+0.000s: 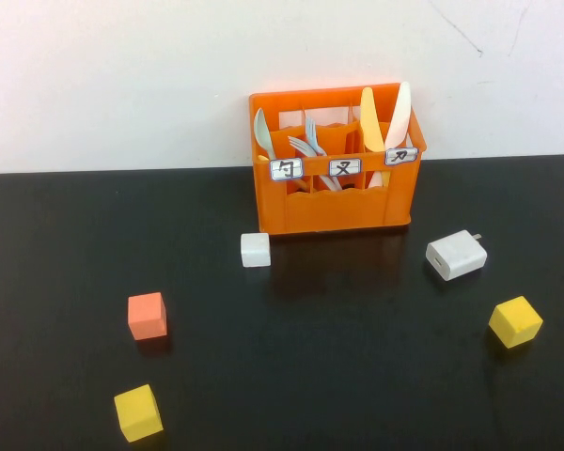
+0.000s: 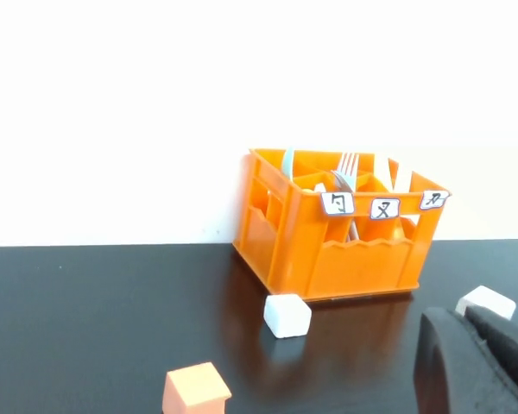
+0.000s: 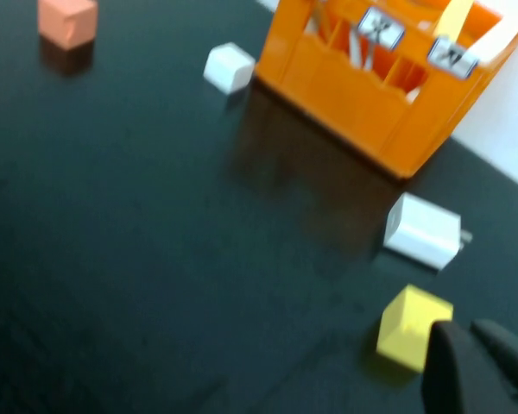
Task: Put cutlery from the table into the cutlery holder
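Note:
The orange cutlery holder point(image 1: 338, 209) stands at the back of the black table against the white wall, its three white labels facing front. A pale spoon point(image 1: 262, 133) stands in its left compartment, light blue forks point(image 1: 308, 143) in the middle, and a pale yellow knife point(image 1: 370, 120) beside a whiter one point(image 1: 399, 115) in the right. No cutlery lies on the table. The holder also shows in the left wrist view point(image 2: 363, 259) and the right wrist view point(image 3: 363, 86). My left gripper point(image 2: 458, 314) is shut and empty, well short of the holder. My right gripper point(image 3: 464, 326) is shut and empty, high above the table.
A white cube point(image 1: 255, 249) sits just in front of the holder's left corner. A white charger block point(image 1: 456, 255) lies to the front right. A salmon cube point(image 1: 147, 315), a yellow cube point(image 1: 137, 412) and another yellow cube point(image 1: 515, 321) sit on the table.

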